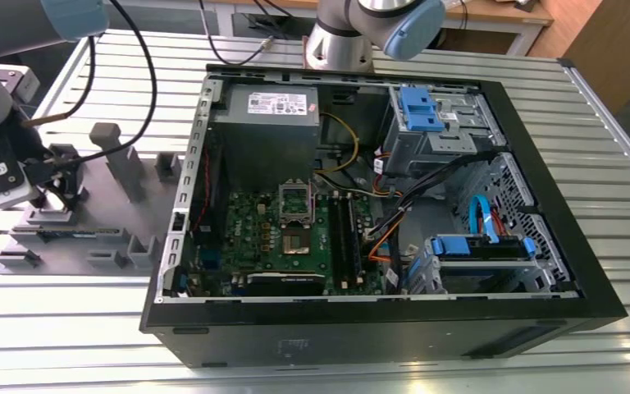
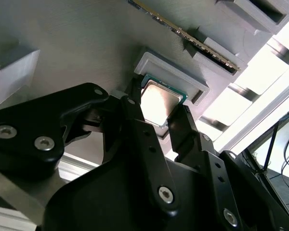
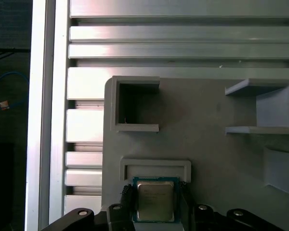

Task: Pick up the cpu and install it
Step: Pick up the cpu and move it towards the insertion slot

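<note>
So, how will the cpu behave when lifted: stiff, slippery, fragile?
Probably stiff: the cpu looks like a flat metal-topped square. Its smooth, shiny top suggests it may slip. Lying flat in the grey fixture, it should not roll.

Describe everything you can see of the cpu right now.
The cpu is a small flat square chip with a pale silver-grey metal lid on a green substrate, whose rim shows around the lid. It lies flat, lid up, in a shallow raised-rim pocket of the grey plastic fixture. The end effector brackets two opposite edges of it in both wrist views. It actually presses on them.
</note>
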Controlling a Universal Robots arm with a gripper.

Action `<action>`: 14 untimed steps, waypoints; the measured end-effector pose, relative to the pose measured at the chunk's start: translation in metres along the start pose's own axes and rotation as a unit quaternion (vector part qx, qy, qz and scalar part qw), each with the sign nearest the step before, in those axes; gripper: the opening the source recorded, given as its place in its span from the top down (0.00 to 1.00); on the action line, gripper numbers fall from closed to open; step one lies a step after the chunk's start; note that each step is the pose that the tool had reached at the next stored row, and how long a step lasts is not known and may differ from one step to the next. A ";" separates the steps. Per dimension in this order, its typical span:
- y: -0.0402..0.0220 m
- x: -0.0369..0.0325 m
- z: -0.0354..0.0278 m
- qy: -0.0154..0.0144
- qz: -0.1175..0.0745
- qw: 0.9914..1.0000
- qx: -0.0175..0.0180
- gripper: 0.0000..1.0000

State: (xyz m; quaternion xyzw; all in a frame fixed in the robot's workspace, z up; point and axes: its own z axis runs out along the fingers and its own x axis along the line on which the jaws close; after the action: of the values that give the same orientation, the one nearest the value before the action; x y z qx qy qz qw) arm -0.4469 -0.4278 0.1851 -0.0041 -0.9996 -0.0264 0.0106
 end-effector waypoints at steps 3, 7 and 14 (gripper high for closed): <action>0.0001 0.0000 -0.0023 0.000 0.000 1.000 0.000 0.53; 0.0003 0.0001 -0.0064 0.000 0.000 1.000 0.000 0.53; 0.0006 0.0002 -0.0109 0.000 0.000 1.000 0.000 0.53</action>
State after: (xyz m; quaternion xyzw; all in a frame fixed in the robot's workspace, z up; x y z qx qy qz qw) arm -0.4469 -0.4278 0.1960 -0.0041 -0.9996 -0.0264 0.0105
